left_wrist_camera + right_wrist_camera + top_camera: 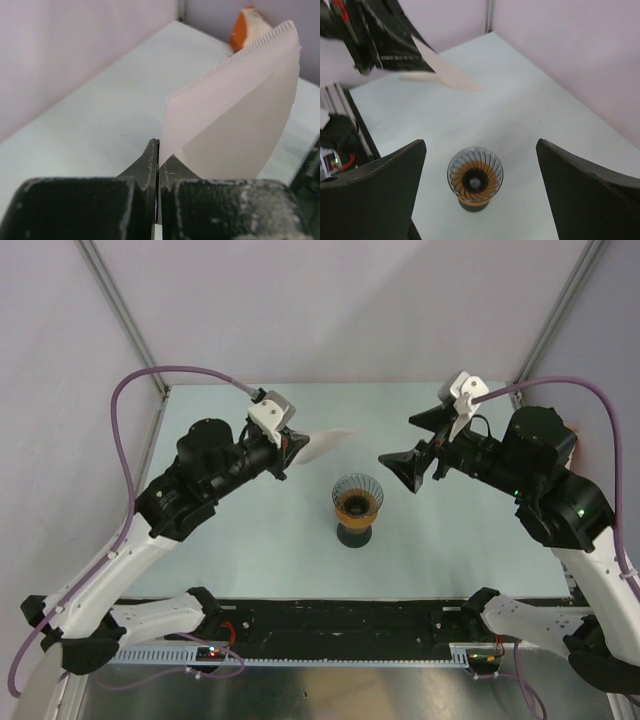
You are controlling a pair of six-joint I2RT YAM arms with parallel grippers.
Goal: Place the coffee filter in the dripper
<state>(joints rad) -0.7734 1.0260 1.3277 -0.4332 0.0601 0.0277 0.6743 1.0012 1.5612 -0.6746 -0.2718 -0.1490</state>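
Coffee filter [235,110] pinched by corner between closed left gripper [158,150] jaws.

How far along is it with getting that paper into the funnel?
Done: the left gripper pinches the filter by a corner, in the air. In hand: the filter hangs beside the dripper; the right gripper is open. Left: lowering it in; the dripper is empty.

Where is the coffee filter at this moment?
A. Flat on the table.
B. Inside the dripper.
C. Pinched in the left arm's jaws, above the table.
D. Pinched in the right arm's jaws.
C: the left jaws are shut on the lower corner of the coffee filter, the right jaws stand wide open, and the dripper holds no paper.
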